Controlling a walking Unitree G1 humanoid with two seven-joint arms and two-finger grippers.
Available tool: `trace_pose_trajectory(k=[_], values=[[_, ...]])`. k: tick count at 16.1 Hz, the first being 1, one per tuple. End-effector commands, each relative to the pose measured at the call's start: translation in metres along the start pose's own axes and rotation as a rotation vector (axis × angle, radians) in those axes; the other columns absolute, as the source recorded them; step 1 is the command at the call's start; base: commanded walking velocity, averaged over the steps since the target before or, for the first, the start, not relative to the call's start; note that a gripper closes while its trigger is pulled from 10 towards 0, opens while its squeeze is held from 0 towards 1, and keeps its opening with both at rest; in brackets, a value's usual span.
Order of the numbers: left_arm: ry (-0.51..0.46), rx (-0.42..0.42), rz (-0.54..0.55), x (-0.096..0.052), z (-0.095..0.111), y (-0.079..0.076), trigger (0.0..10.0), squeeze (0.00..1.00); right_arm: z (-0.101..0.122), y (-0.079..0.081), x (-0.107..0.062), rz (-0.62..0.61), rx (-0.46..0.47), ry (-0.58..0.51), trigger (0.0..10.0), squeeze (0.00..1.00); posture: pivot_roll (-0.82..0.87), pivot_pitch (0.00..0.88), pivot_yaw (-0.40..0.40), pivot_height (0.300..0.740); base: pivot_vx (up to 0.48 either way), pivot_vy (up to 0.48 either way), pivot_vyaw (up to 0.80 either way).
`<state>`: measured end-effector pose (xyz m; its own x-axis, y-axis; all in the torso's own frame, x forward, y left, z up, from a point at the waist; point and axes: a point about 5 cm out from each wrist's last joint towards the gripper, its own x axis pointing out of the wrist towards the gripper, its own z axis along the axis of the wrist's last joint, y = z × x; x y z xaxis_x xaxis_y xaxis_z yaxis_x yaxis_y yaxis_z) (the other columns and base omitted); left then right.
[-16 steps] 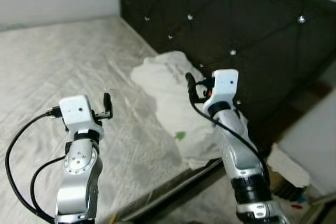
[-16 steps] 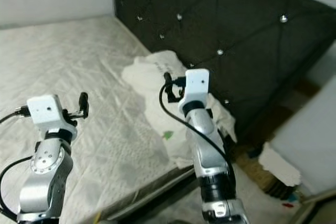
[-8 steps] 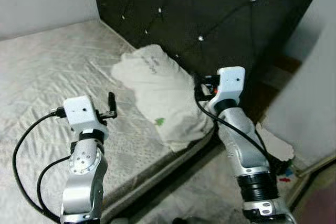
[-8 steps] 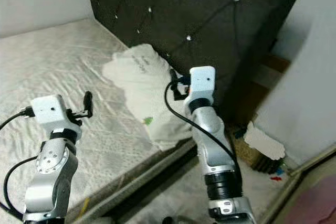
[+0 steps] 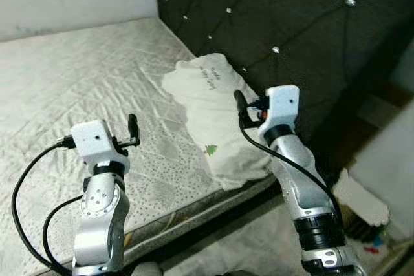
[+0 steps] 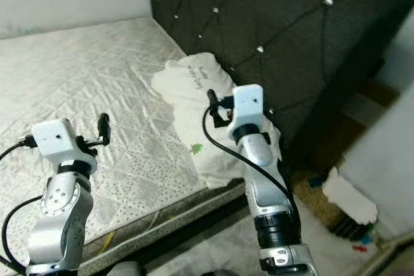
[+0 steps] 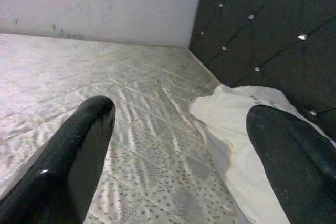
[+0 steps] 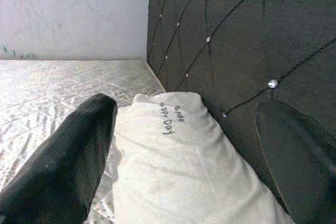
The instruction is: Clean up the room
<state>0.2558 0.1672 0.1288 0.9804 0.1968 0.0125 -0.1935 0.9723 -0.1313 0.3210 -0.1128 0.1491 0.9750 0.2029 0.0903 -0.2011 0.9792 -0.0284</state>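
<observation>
A bare quilted mattress (image 5: 77, 75) fills the left and far part of the scene, with a dark tufted headboard (image 5: 291, 37) standing along its right side. A white pillow (image 5: 217, 117) lies at the mattress's right edge, against the headboard, its near end hanging a little over the mattress's near edge. It carries small dark lettering at the far end and a little green mark nearer the robot.

The left gripper (image 7: 178, 156) is held above the mattress, well left of the pillow, fingers spread wide and empty. The right gripper (image 8: 189, 156) hovers just over the pillow's near half, also spread wide with nothing in it.

The pillow looks soft, light and floppy; it will sag and fold wherever it is pinched, and the loose cover may slide over the filling. A corner or the near overhanging edge seems the best hold, since the fingers can close on a bunched fold there. One gripper should do for lifting.

On the floor to the right, beside the bed, lie white paper or cloth (image 5: 362, 198) and small coloured bits, too blurred to name.
</observation>
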Motion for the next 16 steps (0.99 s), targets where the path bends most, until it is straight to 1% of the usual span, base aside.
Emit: trace_pose_trajectory(k=[1,5,6,10,16], values=[[0.007,-0.009,0.007,-0.0008,-0.0025,-0.0012,10.0,0.0,-0.0026,0.0009,-0.0006,0.009,0.002,0.007,10.0,0.0,0.08,0.0,-0.064,0.74,0.0,0.0,0.0],[0.007,-0.009,0.01,-0.0008,-0.003,-0.0012,10.0,0.0,-0.0028,0.0018,-0.0006,0.029,-0.008,0.001,10.0,0.0,0.08,0.0,-0.065,0.74,0.0,0.0,0.0],[0.007,-0.009,0.013,-0.0007,-0.0031,-0.0011,10.0,0.0,-0.002,0.0025,-0.0011,0.043,-0.012,-0.009,10.0,0.0,0.08,0.0,-0.065,0.74,0.0,0.0,0.45],[0.018,-0.016,0.032,-0.0001,-0.0046,-0.0007,10.0,0.0,-0.0029,0.0035,-0.001,0.053,-0.007,-0.003,10.0,0.0,0.07,0.0,-0.066,0.74,0.0,0.0,0.75],[0.042,-0.048,0.04,0.0007,-0.0079,-0.0013,10.0,0.0,-0.0045,0.0038,-0.0014,0.074,-0.004,0.002,10.0,0.0,0.07,0.0,-0.063,0.74,0.0,0.0,0.72]])
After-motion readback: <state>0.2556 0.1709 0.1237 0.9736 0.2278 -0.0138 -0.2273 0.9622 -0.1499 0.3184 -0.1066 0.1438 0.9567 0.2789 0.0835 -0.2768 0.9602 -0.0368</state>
